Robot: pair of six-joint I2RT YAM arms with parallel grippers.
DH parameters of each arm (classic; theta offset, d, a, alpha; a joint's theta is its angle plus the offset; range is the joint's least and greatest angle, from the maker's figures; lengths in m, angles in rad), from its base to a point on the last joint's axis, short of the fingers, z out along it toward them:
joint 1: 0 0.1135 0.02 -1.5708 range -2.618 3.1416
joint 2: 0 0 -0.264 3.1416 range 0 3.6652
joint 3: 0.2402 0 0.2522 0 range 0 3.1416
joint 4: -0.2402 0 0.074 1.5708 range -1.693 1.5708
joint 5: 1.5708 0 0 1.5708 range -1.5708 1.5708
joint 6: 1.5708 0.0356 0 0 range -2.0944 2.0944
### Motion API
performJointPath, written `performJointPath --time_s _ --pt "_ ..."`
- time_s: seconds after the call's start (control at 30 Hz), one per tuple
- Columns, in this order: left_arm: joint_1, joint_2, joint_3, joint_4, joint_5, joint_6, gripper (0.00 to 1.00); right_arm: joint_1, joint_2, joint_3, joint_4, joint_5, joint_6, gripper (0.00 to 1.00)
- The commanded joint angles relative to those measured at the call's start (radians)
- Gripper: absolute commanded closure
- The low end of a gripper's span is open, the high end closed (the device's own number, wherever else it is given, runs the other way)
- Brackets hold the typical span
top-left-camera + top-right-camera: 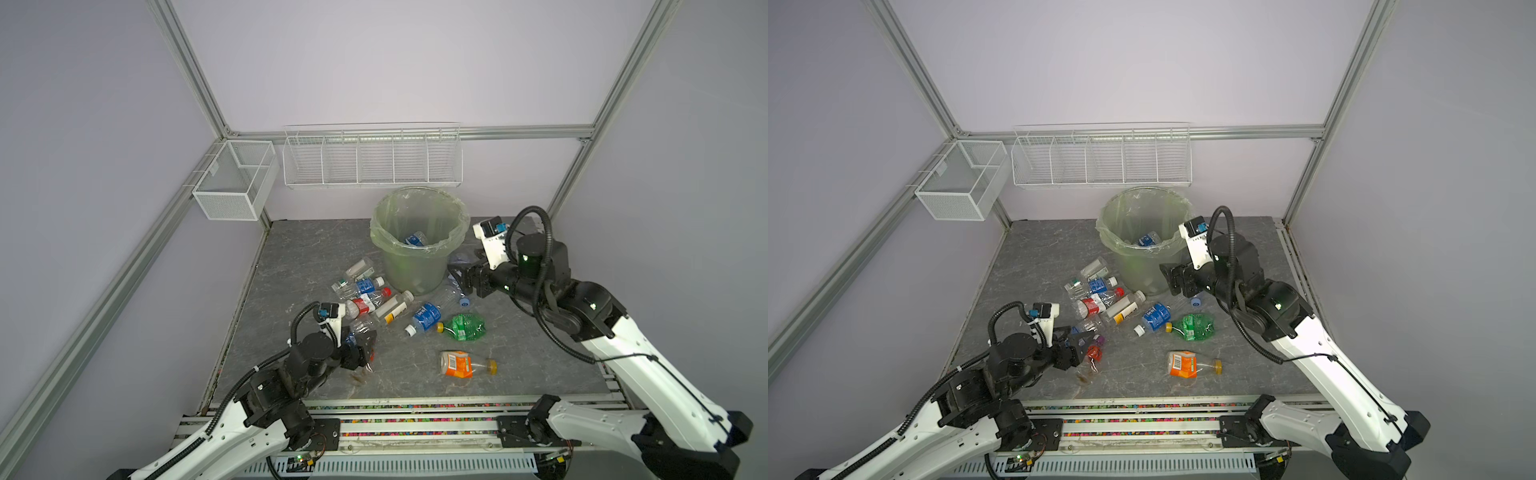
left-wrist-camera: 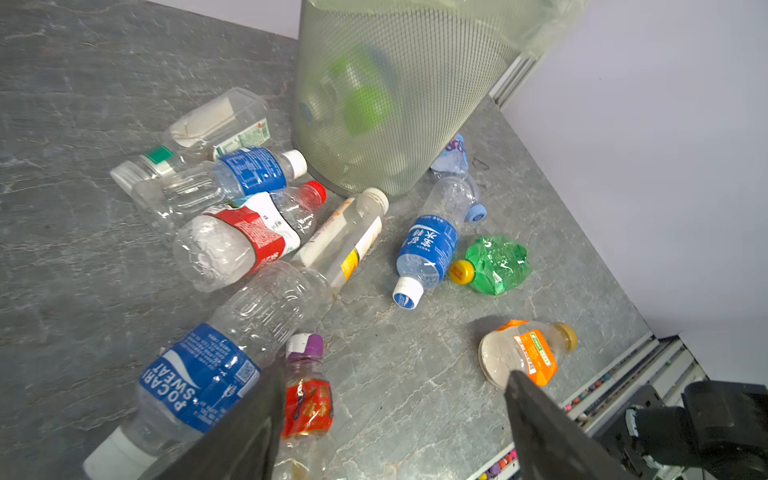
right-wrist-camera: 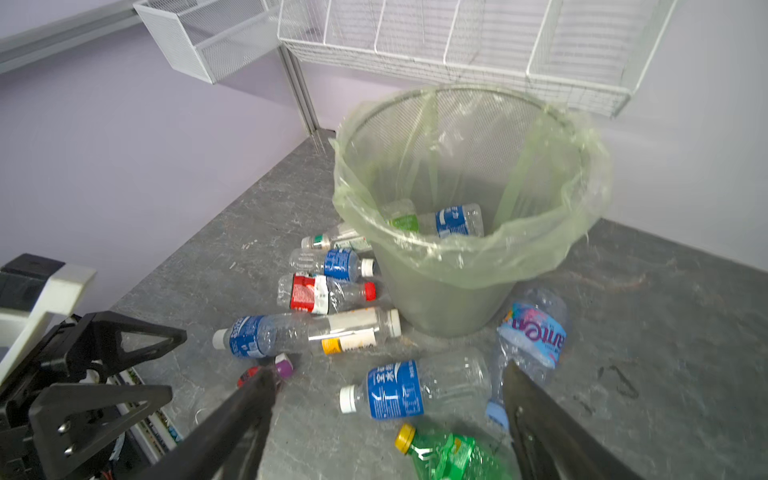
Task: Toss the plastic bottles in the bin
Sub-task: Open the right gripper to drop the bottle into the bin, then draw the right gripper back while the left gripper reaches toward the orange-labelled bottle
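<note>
My right jaws and left jaws both gape wide, empty. A couple of clear plastic bottles (image 3: 457, 220) lie in the round pale-green bagged bin (image 3: 457, 299). The rest litter the grey tabletop (image 2: 415, 395) beside it. Next, I judge, the left jaws should drop and close round the small purple-capped, red-labelled bottle (image 2: 307, 399).

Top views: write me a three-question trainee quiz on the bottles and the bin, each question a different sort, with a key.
1. True or false: the bin stands upright on the table.
2. Pick one: the cap of the crushed green bottle is A yellow, B red, C purple.
3. Fill the gap: in both top views, the bottle lying inside the bin has a ___ label.

Key: 1 true; 2 A; 3 blue.
</note>
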Motion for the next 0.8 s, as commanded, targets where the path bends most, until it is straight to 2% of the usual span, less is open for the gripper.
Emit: performJointPath --time_s 0.0,0.07,0.2,0.4,0.57,0.77 --pt "-0.070 0.070 0.049 0.076 0.001 0.037 0.17 0.006 -0.084 -0.088 -0.015 0.028 0.092 0.12" --pt "-0.136 0.145 0.077 0.108 -0.013 0.073 0.17 0.007 -0.128 -0.135 -0.028 0.031 0.116 0.12" --pt "-0.215 0.354 0.176 0.133 0.064 0.169 0.14 0.005 -0.219 -0.198 -0.074 0.048 0.153 0.12" --pt "-0.359 0.640 0.376 0.054 0.034 0.356 0.10 0.002 -0.384 -0.248 -0.171 0.156 0.221 0.12" --pt "-0.419 0.831 0.502 0.003 0.019 0.470 0.10 0.001 -0.490 -0.260 -0.269 0.257 0.261 0.12" --pt "-0.474 1.005 0.621 -0.040 0.009 0.549 0.10 0.000 -0.600 -0.270 -0.365 0.355 0.302 0.12"
